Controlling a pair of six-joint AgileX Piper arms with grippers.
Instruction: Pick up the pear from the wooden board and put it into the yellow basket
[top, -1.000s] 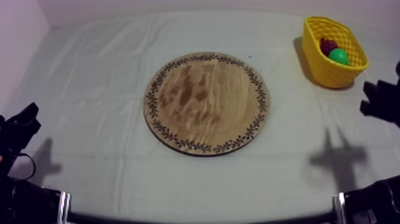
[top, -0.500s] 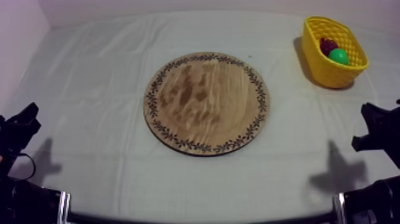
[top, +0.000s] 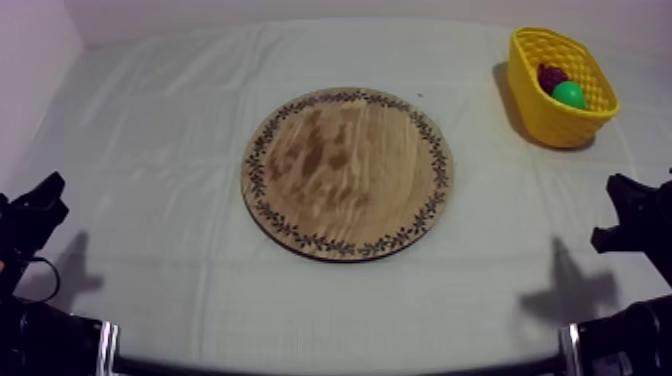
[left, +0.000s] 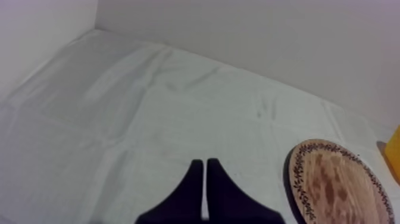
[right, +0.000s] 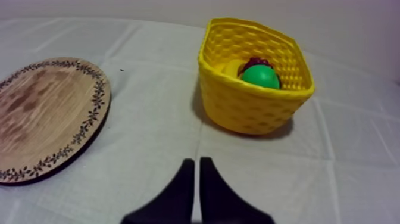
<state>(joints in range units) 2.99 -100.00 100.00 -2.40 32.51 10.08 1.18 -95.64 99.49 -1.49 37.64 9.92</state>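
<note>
The right gripper (right: 195, 162) has its fingers pressed together on nothing, the left gripper (left: 205, 162) likewise. Straight ahead of the right one, the nearer arm, stands the yellow basket (right: 238, 107); the pear (right: 260, 77) already lies inside it, and the wooden board (right: 41, 113) is bare. A dark red fruit (right: 256, 61) behind the pear is half hidden, its kind unclear.

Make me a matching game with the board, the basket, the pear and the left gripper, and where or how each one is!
Things:
1. wooden board
2. yellow basket
3. pear
4. left gripper

Place or state:
A. inside the basket
B. shut, holding nothing
C. bare, in the middle
D. at the far right corner

Pairs: 1-C, 2-D, 3-A, 4-B
</note>
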